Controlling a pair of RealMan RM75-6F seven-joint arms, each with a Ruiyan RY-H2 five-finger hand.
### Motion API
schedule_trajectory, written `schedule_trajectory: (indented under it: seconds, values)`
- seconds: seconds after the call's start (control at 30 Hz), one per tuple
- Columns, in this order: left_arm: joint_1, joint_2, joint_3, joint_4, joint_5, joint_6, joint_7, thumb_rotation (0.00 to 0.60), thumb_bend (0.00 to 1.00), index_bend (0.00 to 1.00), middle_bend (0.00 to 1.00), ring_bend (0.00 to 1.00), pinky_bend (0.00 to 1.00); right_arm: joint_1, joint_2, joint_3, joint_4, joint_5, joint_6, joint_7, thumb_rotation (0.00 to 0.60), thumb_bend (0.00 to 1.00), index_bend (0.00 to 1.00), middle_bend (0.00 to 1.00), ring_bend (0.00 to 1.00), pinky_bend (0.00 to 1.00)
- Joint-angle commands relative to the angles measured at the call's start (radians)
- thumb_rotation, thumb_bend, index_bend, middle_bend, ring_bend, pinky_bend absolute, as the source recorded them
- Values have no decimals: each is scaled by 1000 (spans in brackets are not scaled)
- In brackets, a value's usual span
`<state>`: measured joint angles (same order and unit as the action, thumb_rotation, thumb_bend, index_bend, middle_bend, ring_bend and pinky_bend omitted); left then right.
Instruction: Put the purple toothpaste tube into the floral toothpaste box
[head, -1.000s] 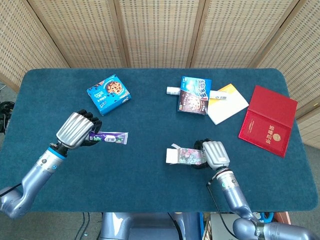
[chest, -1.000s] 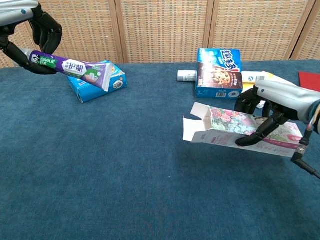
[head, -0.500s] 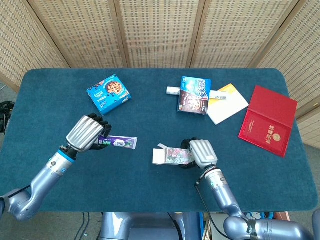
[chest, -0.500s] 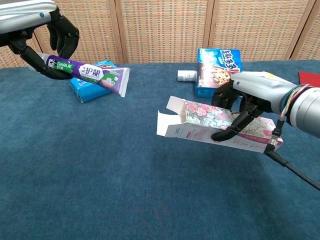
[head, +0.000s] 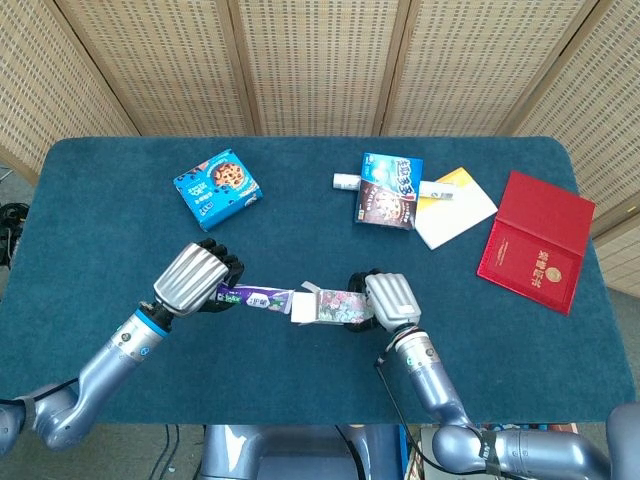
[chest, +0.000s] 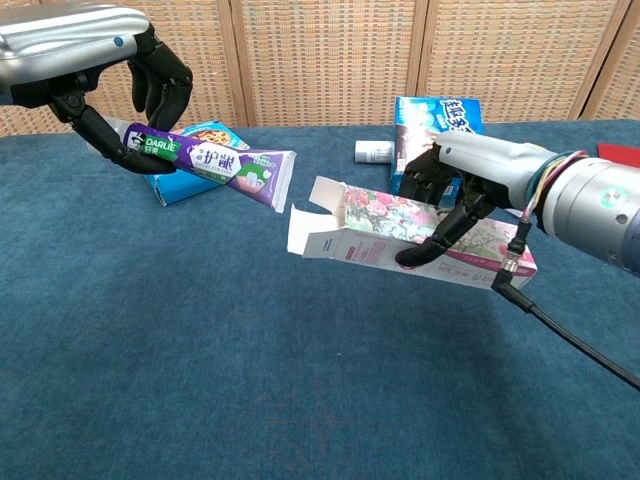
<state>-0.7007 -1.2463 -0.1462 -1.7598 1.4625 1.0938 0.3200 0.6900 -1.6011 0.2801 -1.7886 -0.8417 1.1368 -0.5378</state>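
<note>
Covering the whole surface (head: 300, 180) is a dark teal, carpet-like cloth with rounded corners, and behind it stand woven cane screen panels (head: 320, 60) in wooden frames. On the far left lies a blue cookie box (head: 218, 184). Nearer, the left hand (head: 192, 280) holds the purple toothpaste tube (chest: 210, 160) by its cap end, fingers curled around it, the tube lifted off the cloth with its flat tail pointing right. That tail sits just beside the open flaps of the floral toothpaste box (chest: 400, 230), not yet inside. The right hand (head: 388, 300) grips this box, fingers wrapped over its side, holding it raised and tilted. Further back stand a blue chocolate biscuit box (head: 390, 190) and a small white tube (head: 346, 181); right of these lie a white-and-yellow booklet (head: 455, 207) and a red hardcover booklet (head: 536, 240).
</note>
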Motion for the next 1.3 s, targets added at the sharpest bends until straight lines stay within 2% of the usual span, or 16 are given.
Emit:
schedule_trajectory:
  seconds: [0.03, 0.43, 1.3]
  values:
    - [1, -4, 1, 2, -7, -1, 3, 600, 320, 892, 658, 514, 468, 6, 0, 5, -3, 6, 11, -4, 600, 118, 560, 478, 357, 480]
    - [3, -23, 7, 13, -21, 3, 41, 600, 321, 892, 659, 514, 471, 17, 4, 2, -17, 12, 43, -14, 600, 118, 564, 477, 357, 480]
    - [4, -160, -4, 42, -67, 45, 112, 600, 321, 892, 665, 522, 476, 39, 6, -6, -57, 38, 66, -28, 600, 119, 568, 472, 357, 480]
